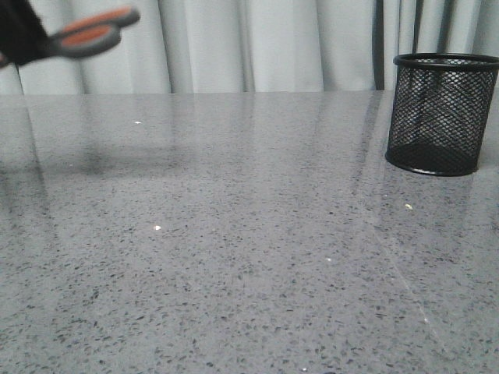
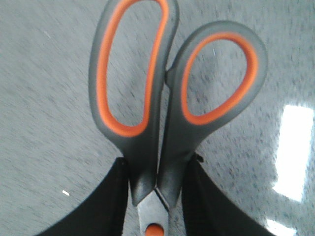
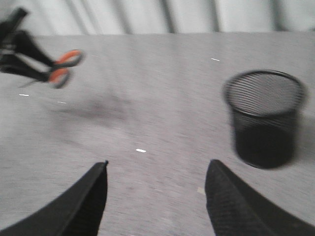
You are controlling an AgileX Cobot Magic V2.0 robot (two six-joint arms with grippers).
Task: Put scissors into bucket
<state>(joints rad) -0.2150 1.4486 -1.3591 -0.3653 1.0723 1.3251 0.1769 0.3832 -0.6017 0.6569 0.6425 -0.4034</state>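
My left gripper (image 1: 27, 43) is shut on the scissors (image 1: 92, 33) and holds them high above the table at the far left, handles pointing right. In the left wrist view the fingers (image 2: 110, 196) clamp the scissors (image 2: 162, 113) just below the grey, orange-lined loops; only the base of the blades shows. The scissors also show in the right wrist view (image 3: 61, 69), far from the bucket (image 3: 266, 118). The black mesh bucket (image 1: 440, 113) stands upright at the far right of the table. My right gripper (image 3: 156, 169) is open and empty, above the table, left of the bucket.
The grey speckled table (image 1: 234, 234) carries a few small white specks (image 1: 157, 227). A pale curtain (image 1: 257, 43) hangs behind the table's far edge. The scissors cast a faint shadow (image 1: 93, 160) on the left of the table.
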